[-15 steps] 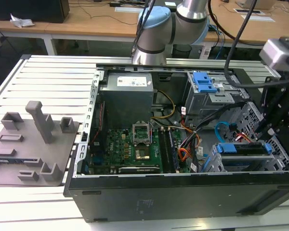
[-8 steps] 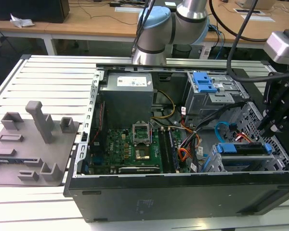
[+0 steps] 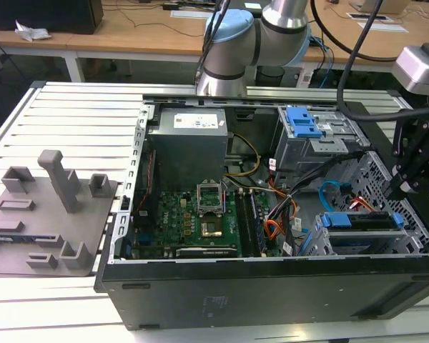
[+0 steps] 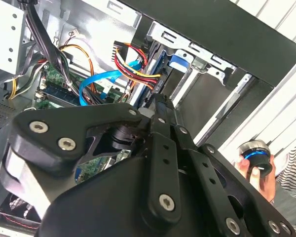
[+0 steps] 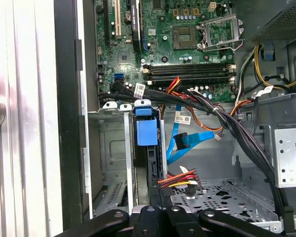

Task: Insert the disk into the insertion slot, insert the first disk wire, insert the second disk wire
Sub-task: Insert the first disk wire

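Obscuring the disk (image 5: 147, 132) partly, the end effector (image 5: 160, 217) hangs.

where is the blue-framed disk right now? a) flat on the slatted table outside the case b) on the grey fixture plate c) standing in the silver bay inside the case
c: in the first wrist view the disk shows its blue handle between the silver walls of the insertion slot, inside the case.
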### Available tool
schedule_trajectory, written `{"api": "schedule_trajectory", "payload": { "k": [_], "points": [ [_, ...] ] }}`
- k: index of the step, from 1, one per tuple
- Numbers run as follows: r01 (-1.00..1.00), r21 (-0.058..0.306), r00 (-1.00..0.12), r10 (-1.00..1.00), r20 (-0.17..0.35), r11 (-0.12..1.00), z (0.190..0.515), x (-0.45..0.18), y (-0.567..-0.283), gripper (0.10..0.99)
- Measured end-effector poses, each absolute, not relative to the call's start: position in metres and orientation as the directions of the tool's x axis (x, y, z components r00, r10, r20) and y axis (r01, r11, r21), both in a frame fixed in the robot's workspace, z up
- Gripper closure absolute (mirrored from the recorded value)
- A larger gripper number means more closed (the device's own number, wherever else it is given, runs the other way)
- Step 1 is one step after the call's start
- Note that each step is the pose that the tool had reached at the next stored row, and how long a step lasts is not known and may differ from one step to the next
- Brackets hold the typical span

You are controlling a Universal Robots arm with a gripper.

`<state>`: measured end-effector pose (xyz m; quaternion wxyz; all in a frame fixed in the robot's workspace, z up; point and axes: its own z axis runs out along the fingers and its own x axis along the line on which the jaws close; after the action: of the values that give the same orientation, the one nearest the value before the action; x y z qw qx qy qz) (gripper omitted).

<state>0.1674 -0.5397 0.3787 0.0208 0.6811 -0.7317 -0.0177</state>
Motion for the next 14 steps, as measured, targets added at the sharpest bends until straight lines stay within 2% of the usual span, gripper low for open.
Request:
{"api": "schedule_trajectory", "payload": {
  "k": [7,14],
  "points": [
    [-0.996,0.054,-0.071,-0.997,0.006,0.072,0.3792,0.1674,-0.5397,0.980],
    [-0.996,0.058,-0.071,-0.996,-0.052,0.068,0.3792,0.1669,-0.5451,0.980]
  ]
}}
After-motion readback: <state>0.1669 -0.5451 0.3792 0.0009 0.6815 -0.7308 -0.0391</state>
